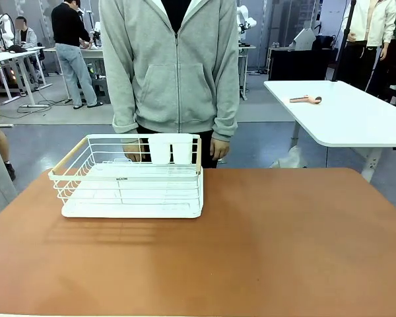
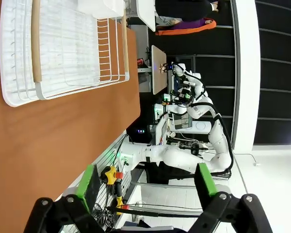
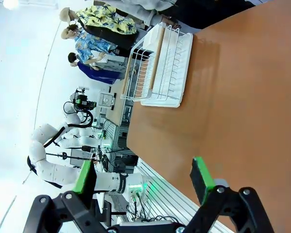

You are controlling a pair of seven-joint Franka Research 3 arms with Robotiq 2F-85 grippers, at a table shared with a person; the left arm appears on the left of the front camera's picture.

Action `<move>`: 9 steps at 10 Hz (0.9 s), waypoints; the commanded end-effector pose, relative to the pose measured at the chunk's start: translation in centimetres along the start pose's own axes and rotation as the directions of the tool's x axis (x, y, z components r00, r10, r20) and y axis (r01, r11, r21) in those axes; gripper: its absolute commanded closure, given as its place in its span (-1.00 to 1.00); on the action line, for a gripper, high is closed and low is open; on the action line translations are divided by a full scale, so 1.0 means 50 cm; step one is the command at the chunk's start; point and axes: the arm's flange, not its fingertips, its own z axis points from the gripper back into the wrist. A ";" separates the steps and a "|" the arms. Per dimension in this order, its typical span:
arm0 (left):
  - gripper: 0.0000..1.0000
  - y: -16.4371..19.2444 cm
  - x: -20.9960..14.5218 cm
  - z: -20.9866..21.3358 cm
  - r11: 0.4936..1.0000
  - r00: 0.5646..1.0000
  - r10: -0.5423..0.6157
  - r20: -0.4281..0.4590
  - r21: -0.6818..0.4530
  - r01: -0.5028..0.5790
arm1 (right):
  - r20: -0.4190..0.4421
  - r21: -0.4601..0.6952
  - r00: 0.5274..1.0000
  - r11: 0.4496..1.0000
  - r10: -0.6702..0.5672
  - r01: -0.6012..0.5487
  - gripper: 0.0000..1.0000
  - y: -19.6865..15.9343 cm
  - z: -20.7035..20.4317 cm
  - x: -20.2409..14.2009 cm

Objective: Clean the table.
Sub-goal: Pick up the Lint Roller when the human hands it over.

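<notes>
Reddish-brown table (image 1: 284, 251), long axis left to right, dish rack (image 1: 129, 178) far left; left tool (image 2: 146, 180) and right tool (image 3: 141, 175) wide-spread, empty.

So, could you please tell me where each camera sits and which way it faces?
Front view: fixed on the robot's side, facing across the table at the person standing behind the dish rack.
Left wrist view: on the left arm, rolled sideways, looking past the open left gripper along the table's edge.
Right wrist view: on the right arm, rolled sideways, looking past the open right gripper over the table.
Shared: all three show the dish rack.
</notes>
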 end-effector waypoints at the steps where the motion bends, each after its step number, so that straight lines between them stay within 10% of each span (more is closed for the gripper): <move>1: -1.00 0.000 -0.003 0.003 1.000 1.000 -0.003 -0.005 0.009 0.003 | 0.005 0.015 1.000 1.000 0.014 -0.014 -1.00 0.004 -0.004 0.004; 9: -1.00 0.000 -0.003 0.003 1.000 1.000 -0.003 -0.005 0.009 0.003 | 0.005 0.015 1.000 1.000 0.014 -0.014 -1.00 0.004 -0.004 0.004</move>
